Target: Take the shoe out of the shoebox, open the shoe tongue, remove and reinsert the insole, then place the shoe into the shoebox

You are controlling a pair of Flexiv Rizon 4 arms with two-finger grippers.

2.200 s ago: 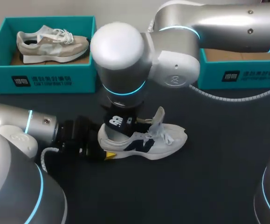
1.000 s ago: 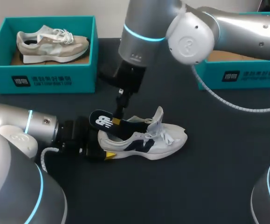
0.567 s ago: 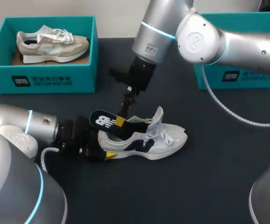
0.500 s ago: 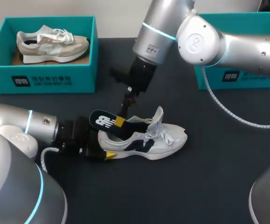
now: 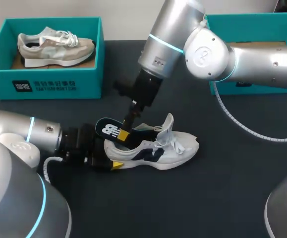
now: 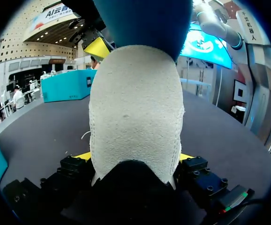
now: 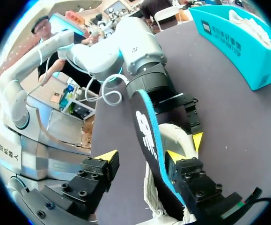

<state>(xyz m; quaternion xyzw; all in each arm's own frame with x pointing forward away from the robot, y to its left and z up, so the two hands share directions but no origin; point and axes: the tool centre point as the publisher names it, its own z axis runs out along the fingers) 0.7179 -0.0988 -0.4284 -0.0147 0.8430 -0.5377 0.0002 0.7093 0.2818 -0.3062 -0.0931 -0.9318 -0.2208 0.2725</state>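
Nearest: left pincer (image 6: 134, 158) clamped on heel of white sneaker with navy side mark (image 5: 155, 148), yellow tips touching both sides. Sneaker upright on dark desk (image 5: 217, 198), outside boxes, toe pointing right. Next: dark insole with white logo (image 5: 108, 130), heel end raised out of collar, front end inside sneaker. Above it: right pincer (image 7: 140, 155) spread, insole against one finger, other finger apart. Far left: teal cardboard shoebox (image 5: 44, 85) holding beige sneaker (image 5: 54, 44). Far right: second teal shoebox (image 5: 255, 22), partly hidden.
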